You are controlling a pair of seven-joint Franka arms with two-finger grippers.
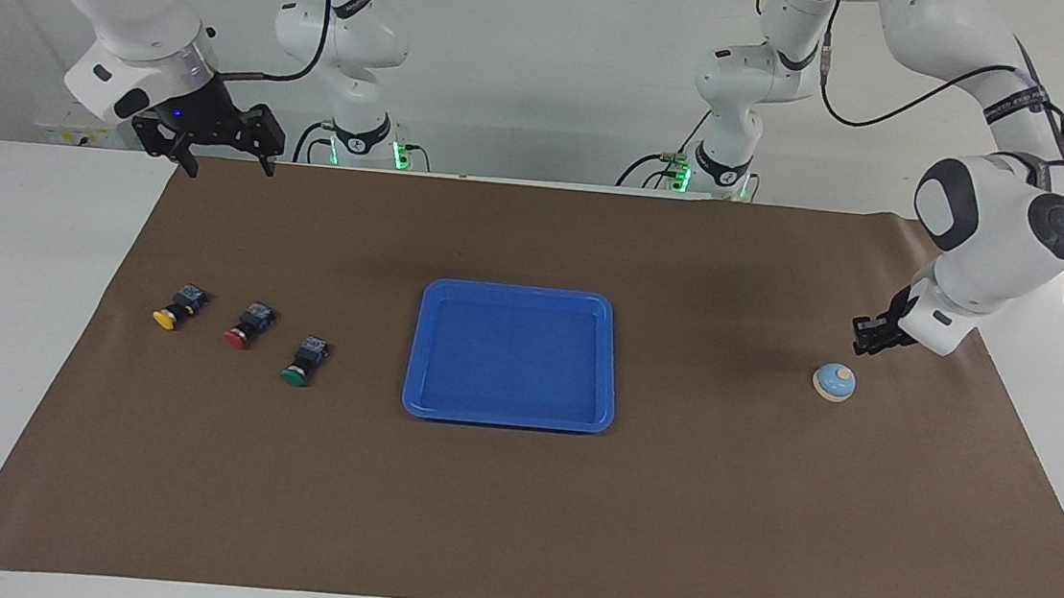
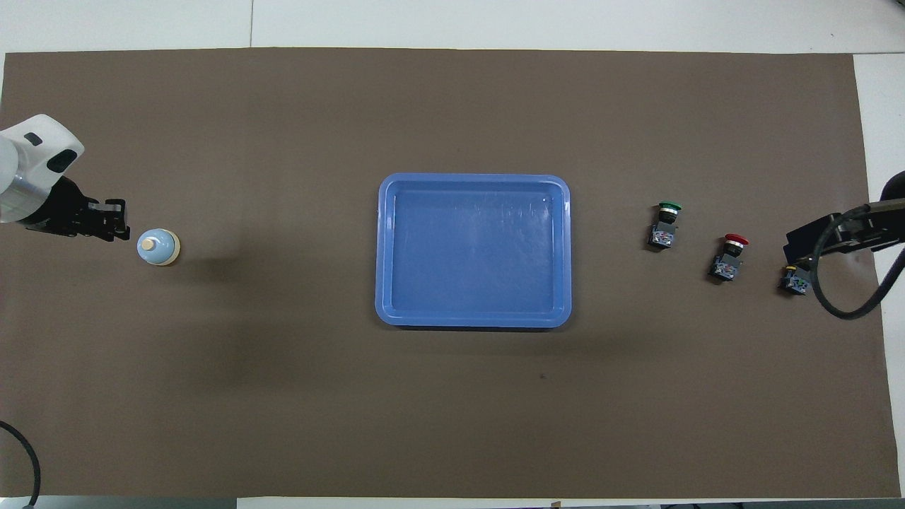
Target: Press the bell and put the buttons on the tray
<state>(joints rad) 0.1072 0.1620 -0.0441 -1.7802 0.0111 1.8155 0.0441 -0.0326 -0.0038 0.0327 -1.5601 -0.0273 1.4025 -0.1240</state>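
Glossy plastic tray (image 1: 507, 417), matt brown paper mat (image 1: 514, 509)

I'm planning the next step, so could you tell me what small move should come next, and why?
Probably bring the right gripper, open and waiting over the mat's edge, down toward the green button. All three buttons lie off the tray, green closest to it, and the left gripper hangs clear of the bell.

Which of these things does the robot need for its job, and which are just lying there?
Needed for the job:
- bell
- yellow button
- red button
- green button
- blue tray, nothing in it

Just there:
- brown mat covering the table; no other loose things show
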